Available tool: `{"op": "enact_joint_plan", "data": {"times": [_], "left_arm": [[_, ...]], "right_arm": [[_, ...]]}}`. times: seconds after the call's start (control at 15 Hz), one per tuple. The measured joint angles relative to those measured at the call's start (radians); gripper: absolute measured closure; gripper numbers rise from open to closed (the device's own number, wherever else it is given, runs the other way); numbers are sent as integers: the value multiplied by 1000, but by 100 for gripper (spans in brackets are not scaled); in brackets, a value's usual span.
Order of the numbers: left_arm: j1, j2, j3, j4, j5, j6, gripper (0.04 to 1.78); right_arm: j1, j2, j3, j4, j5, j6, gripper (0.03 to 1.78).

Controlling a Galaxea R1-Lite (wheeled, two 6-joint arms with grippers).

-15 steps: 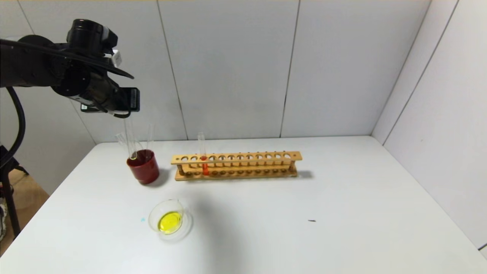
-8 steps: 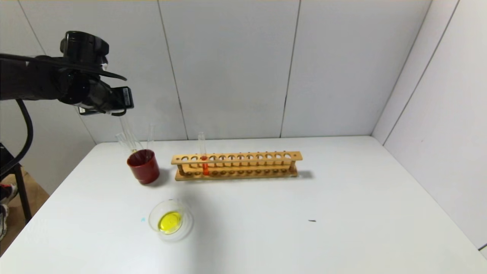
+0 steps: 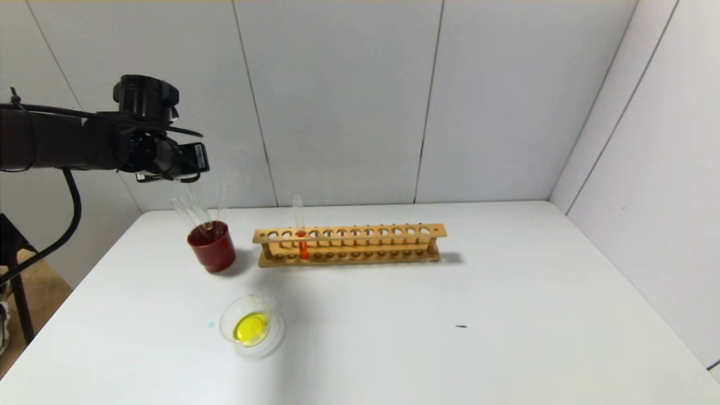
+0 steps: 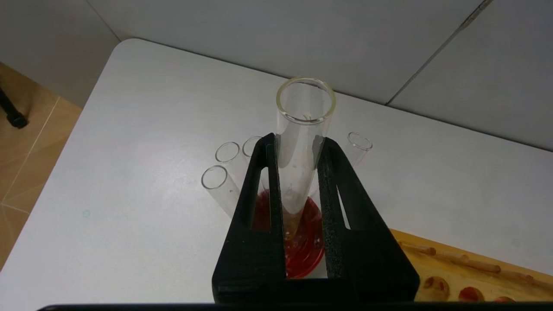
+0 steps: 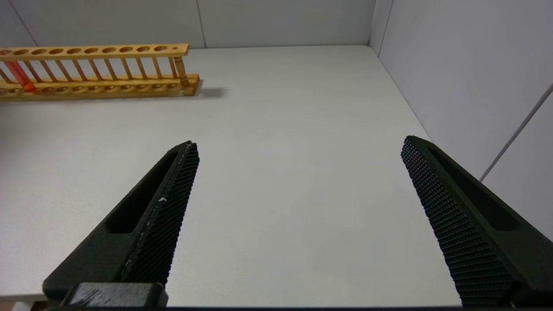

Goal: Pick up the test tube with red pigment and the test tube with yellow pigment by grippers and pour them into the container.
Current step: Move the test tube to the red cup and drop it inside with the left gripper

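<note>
The test tube with red pigment stands near the left end of the wooden rack; it also shows in the right wrist view. My left gripper hangs over the dark red cup. It is shut on a clear, emptied tube with a yellowish rim, whose bottom leans into the cup. No tube holding yellow liquid shows. Yellow liquid lies in the container, a clear glass dish at the front left. My right gripper is open and empty, off to the right over bare table.
Other colourless tubes lean in the cup. The rack runs left to right behind the table's middle, just right of the cup. Walls close the back and right. The table edge drops off on the left.
My left arm swung left, then came back right and lower. The held tube went from nearly upright to leaning, its bottom deeper in the cup. Nothing else moved.
</note>
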State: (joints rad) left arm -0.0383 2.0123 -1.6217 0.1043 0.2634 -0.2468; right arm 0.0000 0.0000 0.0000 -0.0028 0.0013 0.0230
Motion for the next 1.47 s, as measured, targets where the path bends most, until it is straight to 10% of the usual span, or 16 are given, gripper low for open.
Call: {"op": "enact_joint_plan", "data": {"times": [1.07, 1.47], "left_arm": [[-10, -29, 271, -175, -20, 3, 152], [-16, -62, 314, -216, -23, 16, 95]], "right_arm": [[0, 0, 0, 0, 0, 0, 10], [0, 0, 0, 0, 0, 0, 10]]}}
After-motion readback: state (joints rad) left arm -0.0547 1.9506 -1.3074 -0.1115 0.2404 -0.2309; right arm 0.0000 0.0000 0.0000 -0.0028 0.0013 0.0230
